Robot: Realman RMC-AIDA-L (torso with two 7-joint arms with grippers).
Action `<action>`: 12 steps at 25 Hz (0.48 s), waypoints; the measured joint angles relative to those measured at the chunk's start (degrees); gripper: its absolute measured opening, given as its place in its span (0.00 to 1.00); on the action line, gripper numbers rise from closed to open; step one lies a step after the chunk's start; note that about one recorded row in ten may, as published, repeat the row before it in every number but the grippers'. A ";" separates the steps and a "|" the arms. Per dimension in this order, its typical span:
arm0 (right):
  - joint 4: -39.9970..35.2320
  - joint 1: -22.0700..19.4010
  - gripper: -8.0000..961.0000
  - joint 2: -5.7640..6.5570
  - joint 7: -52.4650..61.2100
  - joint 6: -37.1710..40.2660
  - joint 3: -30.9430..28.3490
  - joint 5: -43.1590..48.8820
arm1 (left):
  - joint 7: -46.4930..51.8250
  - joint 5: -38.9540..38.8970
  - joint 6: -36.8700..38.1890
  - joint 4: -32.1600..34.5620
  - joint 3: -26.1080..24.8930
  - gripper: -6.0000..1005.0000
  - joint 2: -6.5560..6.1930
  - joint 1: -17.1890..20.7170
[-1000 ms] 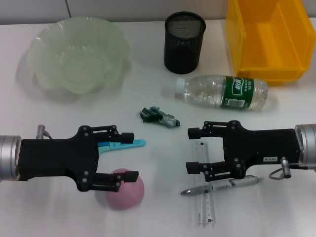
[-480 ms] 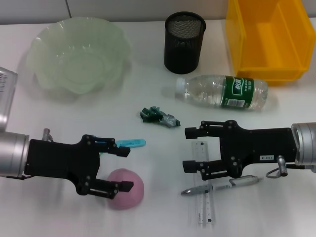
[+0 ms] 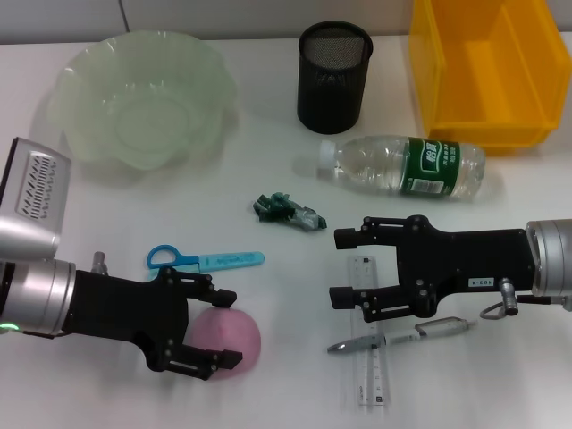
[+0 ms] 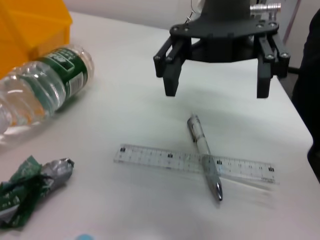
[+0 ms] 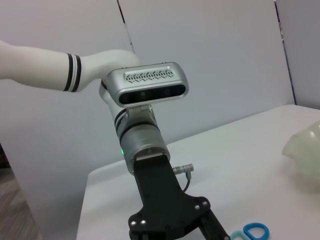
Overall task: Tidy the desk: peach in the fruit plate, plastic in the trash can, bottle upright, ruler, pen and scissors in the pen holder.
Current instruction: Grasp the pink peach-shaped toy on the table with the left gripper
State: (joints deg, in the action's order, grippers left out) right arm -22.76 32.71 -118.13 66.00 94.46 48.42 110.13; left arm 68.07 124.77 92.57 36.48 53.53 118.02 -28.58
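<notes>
Head view, bench [image 3: 268, 161]: white surface carrying every item listed below.
Left gripper [image 3: 228, 329]: low at the near left, jaws wide, one finger on each side of the peach; contact cannot be told.
Peach [image 3: 239, 340]: pink, round, on the bench between the left jaws.
Scissors [image 3: 204, 260]: blue handles, lying flat just beyond the left gripper, apart from it.
Plastic [image 3: 288, 210]: crumpled green and silver wrapper, mid-bench, between the scissors and the bottle; also seen in the left wrist view [image 4: 30, 187].
Bottle [image 3: 404, 166]: clear, green label, lying on its side with the cap toward the robot's left, in front of the pen holder.
Pen holder [image 3: 333, 77]: black mesh cup, upright at the far centre; contents cannot be told.
Fruit plate [image 3: 138, 94]: pale green scalloped bowl, far left.
Trash can [image 3: 487, 67]: yellow bin, far right.
Right gripper [image 3: 341, 267]: near right, jaws wide, raised over the far end of the ruler; seen hanging clear of the bench in the left wrist view [image 4: 219, 90].
Ruler [image 3: 369, 331]: clear, flat on the bench, partly under the right gripper.
Pen [image 3: 402, 336]: silver, lying across the ruler.
</notes>
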 joint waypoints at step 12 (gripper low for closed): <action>0.00 -0.02 0.85 0.03 0.00 0.00 0.00 -0.01 | -0.56 0.27 -1.69 -0.04 -0.01 0.78 0.11 0.31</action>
State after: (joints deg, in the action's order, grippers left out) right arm -22.76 32.69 -118.10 66.01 94.46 48.42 110.13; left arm 67.52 125.04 90.88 36.44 53.52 118.12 -28.27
